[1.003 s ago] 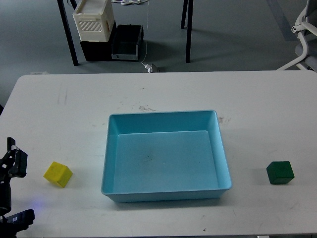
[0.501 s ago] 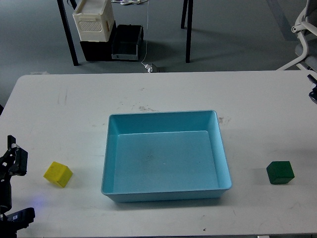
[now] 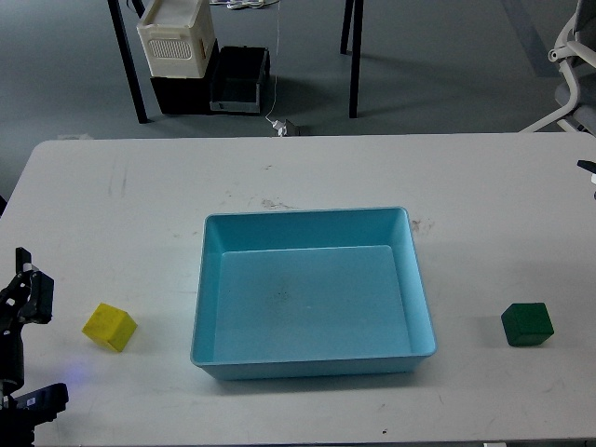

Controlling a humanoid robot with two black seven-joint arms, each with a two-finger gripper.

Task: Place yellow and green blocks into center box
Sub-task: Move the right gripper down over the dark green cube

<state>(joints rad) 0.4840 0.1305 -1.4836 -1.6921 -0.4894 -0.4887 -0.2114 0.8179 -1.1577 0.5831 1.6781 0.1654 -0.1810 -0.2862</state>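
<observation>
A yellow block [image 3: 109, 327] lies on the white table [image 3: 298, 177] at the front left. A dark green block [image 3: 527, 324] lies at the front right. The light blue center box [image 3: 312, 361] sits between them with nothing in it. My left gripper [image 3: 29, 273] is at the left edge, a little left of the yellow block and apart from it; its fingers look spread and hold nothing. Only a dark sliver of my right gripper [image 3: 589, 168] shows at the right edge, well behind the green block.
Behind the table on the floor stand a white crate [image 3: 177, 37] on black boxes, black table legs and a white chair [image 3: 573, 56] at the far right. The table top has a few scuff marks [image 3: 270, 201] behind the box.
My left gripper has risen slightly at the left edge. My right gripper came into view at the right edge and now shows only as a sliver. The blocks and the box have not moved.
</observation>
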